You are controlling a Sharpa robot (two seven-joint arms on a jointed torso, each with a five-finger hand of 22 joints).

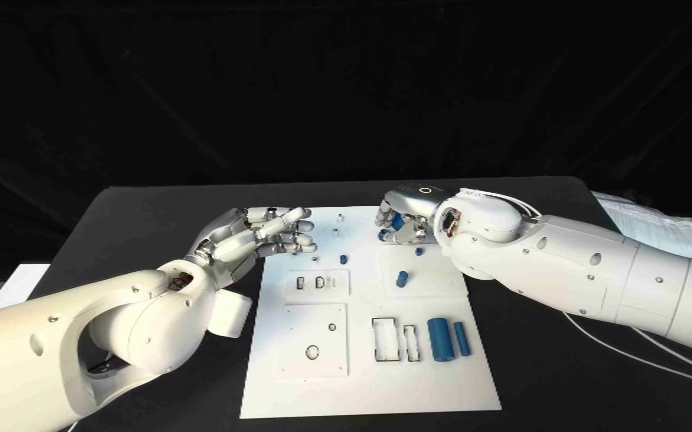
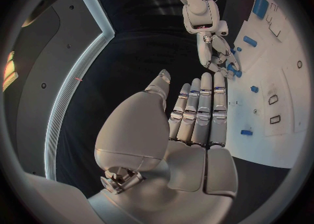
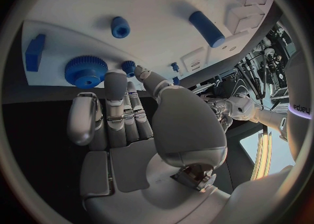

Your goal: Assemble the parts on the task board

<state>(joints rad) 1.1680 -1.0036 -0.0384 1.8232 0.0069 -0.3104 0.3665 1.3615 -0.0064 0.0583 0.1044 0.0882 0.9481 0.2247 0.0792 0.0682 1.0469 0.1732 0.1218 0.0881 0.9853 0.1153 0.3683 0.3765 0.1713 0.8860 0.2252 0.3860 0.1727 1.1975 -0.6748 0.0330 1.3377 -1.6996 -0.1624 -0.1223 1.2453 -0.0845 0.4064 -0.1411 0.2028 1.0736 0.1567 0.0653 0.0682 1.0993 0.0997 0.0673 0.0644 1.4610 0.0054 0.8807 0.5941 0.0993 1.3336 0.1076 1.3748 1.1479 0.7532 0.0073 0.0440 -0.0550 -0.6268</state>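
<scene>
Right hand (image 1: 408,218) is parked over the far edge of the task board (image 1: 368,357), fingers pointing down near a blue gear (image 3: 86,70) and a small blue peg (image 3: 129,67) beside it. From the right wrist cam I can't honestly tell whether the fingertips are pinching that peg or just sitting next to it, so I'm not calling it. My guess is we're at the pick-up step for one of those far-edge parts.

Next out from the gear: a short blue stub (image 3: 120,26) and a longer blue cylinder (image 3: 206,28) lying loose on the board, and toward my side of the gear two bigger blue cylinders (image 1: 449,340) next to a rectangular slot.

Left hand (image 1: 264,235) hangs just off the board's left edge, fingers straight and together, holding nothing.

Next move needs a clean pinch without knocking the gear off the far edge, which is right there. Room-wise, plenty of black table (image 1: 144,222) left of the board.
</scene>
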